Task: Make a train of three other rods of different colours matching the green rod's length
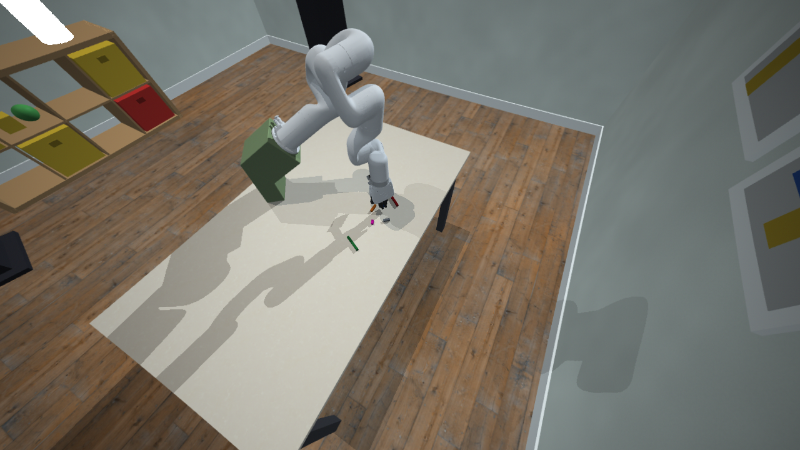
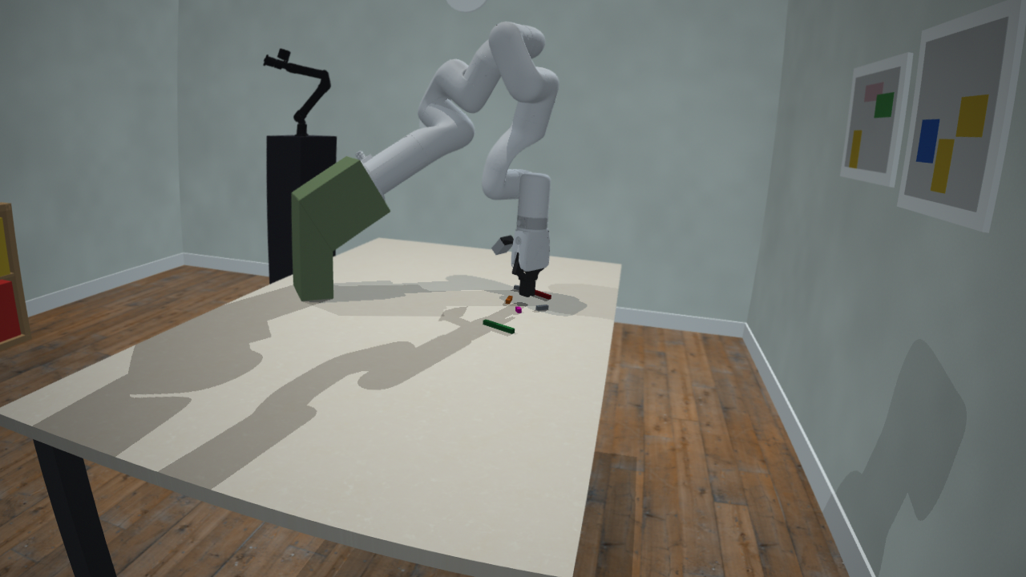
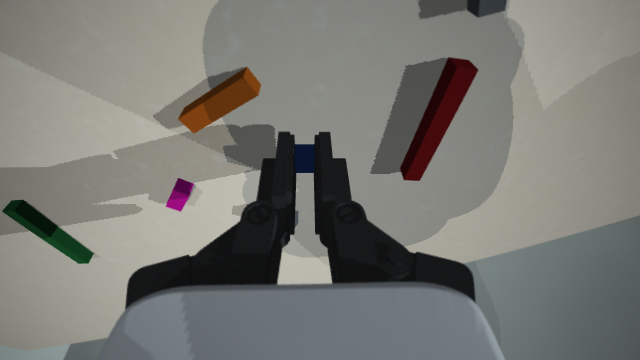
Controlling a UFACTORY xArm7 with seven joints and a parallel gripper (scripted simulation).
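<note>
My gripper (image 1: 382,206) (image 2: 527,294) (image 3: 304,154) is shut on the blue rod (image 3: 304,159), a little above the table. The green rod (image 1: 352,243) (image 2: 498,326) (image 3: 50,233) lies apart from the others. The magenta rod (image 1: 372,222) (image 2: 519,308) (image 3: 180,195) and the orange rod (image 1: 373,207) (image 2: 508,299) (image 3: 220,101) lie left of the fingers in the wrist view. The red rod (image 1: 394,202) (image 2: 543,295) (image 3: 439,120) lies right of them. One grey rod (image 1: 385,219) (image 2: 541,308) is mostly hidden by a finger in the wrist view; another grey rod (image 3: 487,7) shows at its top edge.
The rods lie on the pale table (image 1: 313,358) (image 2: 458,459), near its far end. The arm's green base block (image 1: 268,162) (image 2: 315,251) stands at the table's left side. The arm casts long shadows over the table.
</note>
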